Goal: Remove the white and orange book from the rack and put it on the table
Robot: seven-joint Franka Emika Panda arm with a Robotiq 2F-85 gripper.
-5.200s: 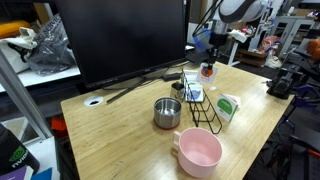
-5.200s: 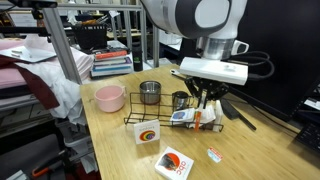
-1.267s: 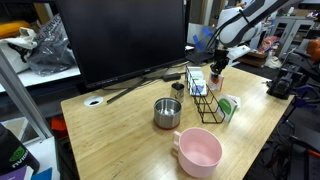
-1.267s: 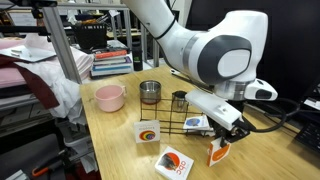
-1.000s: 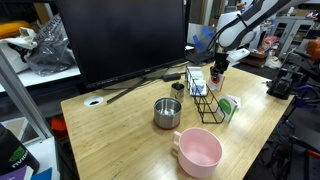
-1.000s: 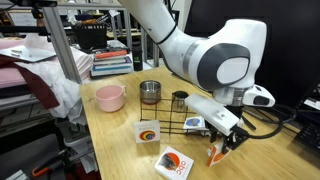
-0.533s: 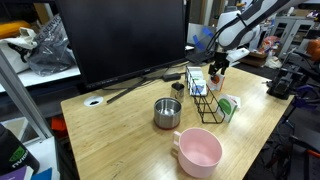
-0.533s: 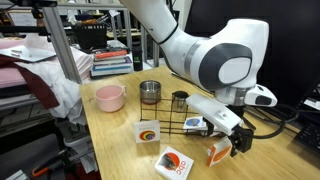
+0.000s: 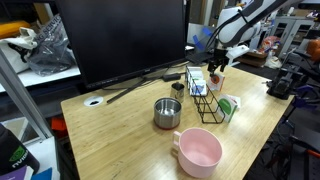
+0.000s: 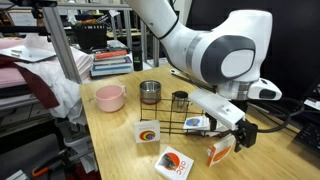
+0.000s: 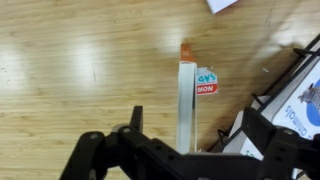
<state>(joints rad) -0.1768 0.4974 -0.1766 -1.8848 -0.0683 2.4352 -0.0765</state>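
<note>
The white and orange book stands on its edge on the table, seen edge-on in the wrist view. My gripper is open around it; the book sits in the gap nearer one finger, and neither finger presses on it. In an exterior view the book leans on the table just below the gripper, beside the black wire rack. A white and blue book lies in the rack. In an exterior view the gripper hangs past the rack's far end.
A steel pot, a pink bowl and a white and green carton stand near the rack. A large monitor fills the back. Two white items with orange circles sit near the table's front.
The jaws have opened and let go of the white and orange book, which now rests on the table. The gripper has moved down.
</note>
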